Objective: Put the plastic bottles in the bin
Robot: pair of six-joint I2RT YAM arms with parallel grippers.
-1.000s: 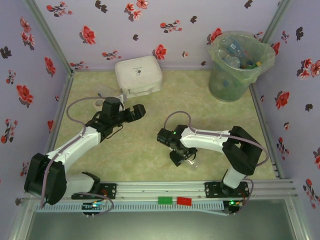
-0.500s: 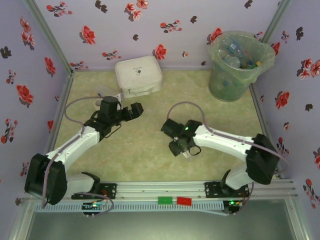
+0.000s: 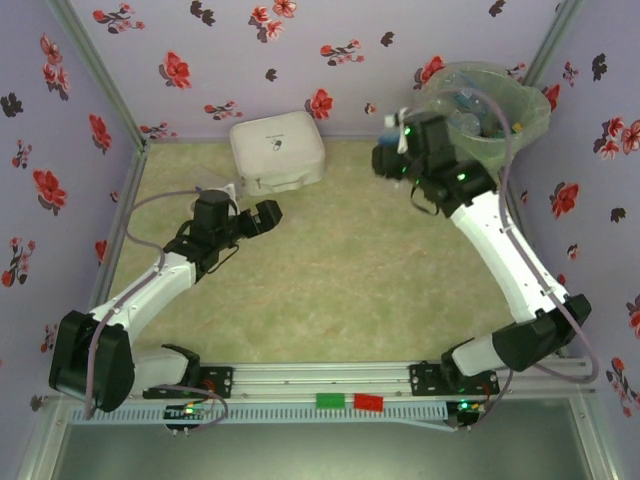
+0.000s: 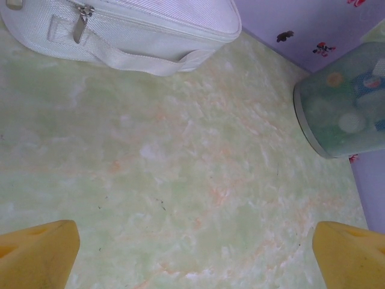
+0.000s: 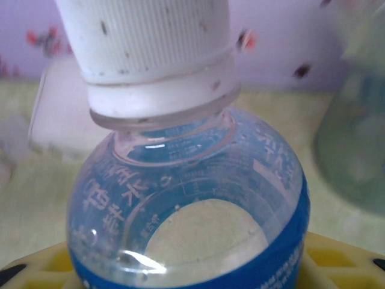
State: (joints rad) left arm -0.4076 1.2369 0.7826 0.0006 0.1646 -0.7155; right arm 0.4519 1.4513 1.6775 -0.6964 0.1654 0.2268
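**Held item.** One plastic bottle [image 5: 186,198] sits in the right gripper [image 5: 192,280]. It is clear, with a blue label band and a white ribbed cap. In the right wrist view its lower body rests between the yellow pads [image 5: 340,262], which are pressed against it on both sides. The cap points away from the gripper.

**Position.** In the top view the right gripper [image 3: 388,152] is at the far right of the scene, just left of the bin [image 3: 533,118] and close to its rim. The white cap end of the plastic bottle [image 3: 390,119] shows at the far side of the gripper. The bottle is outside the bin.

**Bin.** The bin stands in the far right corner of the bench [image 3: 330,290]. It is a round translucent container lined with a clear bag. It holds a pile of bottles [image 3: 468,104] with blue caps and labels. In the left wrist view the bin [image 4: 313,129] is at the right edge, and round caps show through its wall.

**Left gripper.** The left gripper [image 3: 268,215] is over the left half of the bench, well apart from the bin. Its yellow fingertips [image 4: 36,256] are spread wide, with bare bench [image 4: 180,168] between them and nothing gripped.

**Other items.** A white zipped case [image 3: 277,150] lies at the far edge of the bench, left of centre and just beyond the left gripper. Its zip and strap show in the left wrist view [image 4: 138,27].
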